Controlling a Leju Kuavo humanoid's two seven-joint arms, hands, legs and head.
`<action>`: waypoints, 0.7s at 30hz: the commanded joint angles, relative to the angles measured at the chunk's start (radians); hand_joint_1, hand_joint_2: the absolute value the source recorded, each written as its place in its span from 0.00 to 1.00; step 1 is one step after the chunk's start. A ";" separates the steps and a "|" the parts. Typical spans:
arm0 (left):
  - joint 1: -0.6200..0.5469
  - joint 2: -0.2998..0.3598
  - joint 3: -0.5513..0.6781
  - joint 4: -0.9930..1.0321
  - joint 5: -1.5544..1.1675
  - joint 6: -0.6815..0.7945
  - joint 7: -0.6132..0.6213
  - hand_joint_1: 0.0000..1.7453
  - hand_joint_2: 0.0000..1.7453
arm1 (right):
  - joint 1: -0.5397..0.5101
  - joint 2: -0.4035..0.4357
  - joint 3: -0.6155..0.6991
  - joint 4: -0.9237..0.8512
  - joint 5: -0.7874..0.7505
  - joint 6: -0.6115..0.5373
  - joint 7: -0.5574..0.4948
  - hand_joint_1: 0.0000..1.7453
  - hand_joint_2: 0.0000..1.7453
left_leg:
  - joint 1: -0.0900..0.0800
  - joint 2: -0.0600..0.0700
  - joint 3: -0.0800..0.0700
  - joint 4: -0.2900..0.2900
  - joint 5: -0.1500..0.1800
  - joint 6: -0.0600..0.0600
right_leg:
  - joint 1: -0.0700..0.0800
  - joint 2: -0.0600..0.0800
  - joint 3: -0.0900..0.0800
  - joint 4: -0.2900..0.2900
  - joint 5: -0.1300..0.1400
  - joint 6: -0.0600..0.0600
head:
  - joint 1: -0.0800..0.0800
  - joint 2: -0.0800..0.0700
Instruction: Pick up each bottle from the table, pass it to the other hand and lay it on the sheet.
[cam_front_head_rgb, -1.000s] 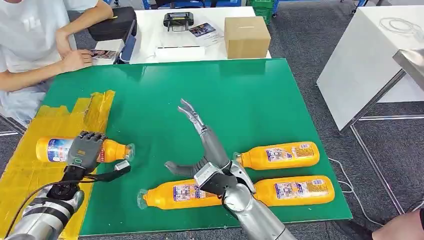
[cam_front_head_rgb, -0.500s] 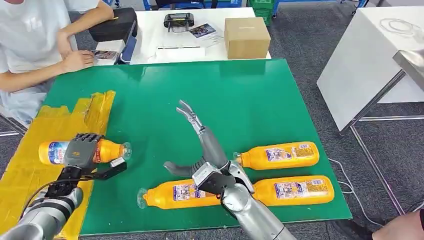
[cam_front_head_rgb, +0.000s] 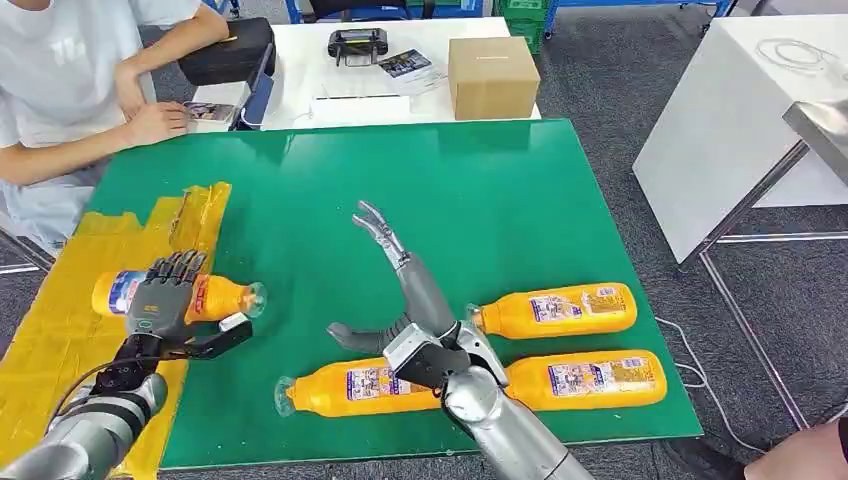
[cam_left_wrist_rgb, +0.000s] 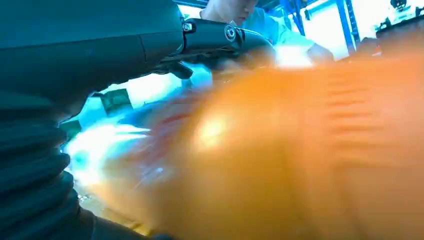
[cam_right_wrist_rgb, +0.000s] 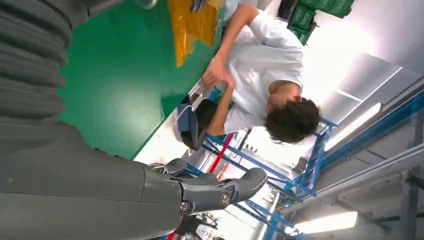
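— Left hand (cam_front_head_rgb: 165, 296)?
— Lower left of the head view, fingers (cam_front_head_rgb: 176, 268) draped over an orange bottle (cam_front_head_rgb: 215, 298), holding it. Wrist camera stuck out toward the right beneath the bottle's neck.

— Position of that held bottle?
— Lying on its side, cap end pointing right over the green mat (cam_front_head_rgb: 330, 200), label end over the yellow sheet (cam_front_head_rgb: 60, 320) at the left edge. Whether resting on the sheet or lifted just above it: cannot tell. In the left wrist view, a blurred orange mass (cam_left_wrist_rgb: 300, 160) pressed close against the lens, dark fingers (cam_left_wrist_rgb: 225, 35) curved over its far side.

— Right hand (cam_front_head_rgb: 400, 300)?
— Centre of the frame, low. Holding nothing. Fingers (cam_front_head_rgb: 378, 228) stretched long toward the upper middle, thumb splayed off to the left. Same spread in the right wrist view (cam_right_wrist_rgb: 200, 192), fingers reaching out against the blue shelving beyond the green mat.

— Other bottles?
— Three more on the table, all lying flat, lower right of the mat. One (cam_front_head_rgb: 555, 310) just right of the right hand, cap toward the wrist. One (cam_front_head_rgb: 590, 380) below it, close to the mat's near edge. A third (cam_front_head_rgb: 345, 388) lower centre, cap pointing left, its right end hidden behind the silver forearm.

— Surroundings?
— A person (cam_front_head_rgb: 70, 90) seated upper left, arms on a white table (cam_front_head_rgb: 300, 80). A cardboard box (cam_front_head_rgb: 492, 72) at top centre.
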 joint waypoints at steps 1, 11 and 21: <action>0.003 -0.019 0.055 0.095 0.030 -0.032 -0.043 0.00 1.00 | -0.046 -0.018 0.014 0.068 0.008 -0.005 0.010 0.00 1.00 | 0.000 0.002 0.002 -0.001 0.000 0.001 | 0.000 0.001 0.002 -0.001 0.000 0.000 | 0.000 0.000; 0.032 -0.053 0.213 -0.006 0.257 -0.003 -0.284 0.00 1.00 | -0.023 -0.024 -0.001 0.050 0.026 -0.017 0.015 0.00 1.00 | 0.000 0.000 0.002 -0.001 0.000 0.001 | 0.000 -0.001 0.002 0.000 0.000 0.000 | 0.000 0.000; 0.254 -0.047 0.102 -0.534 0.943 -0.204 -0.496 0.00 1.00 | 0.018 -0.042 -0.019 0.013 0.090 -0.028 0.031 0.00 1.00 | -0.001 0.000 -0.002 0.000 0.000 0.001 | -0.001 0.000 -0.003 0.000 -0.001 0.000 | 0.000 0.000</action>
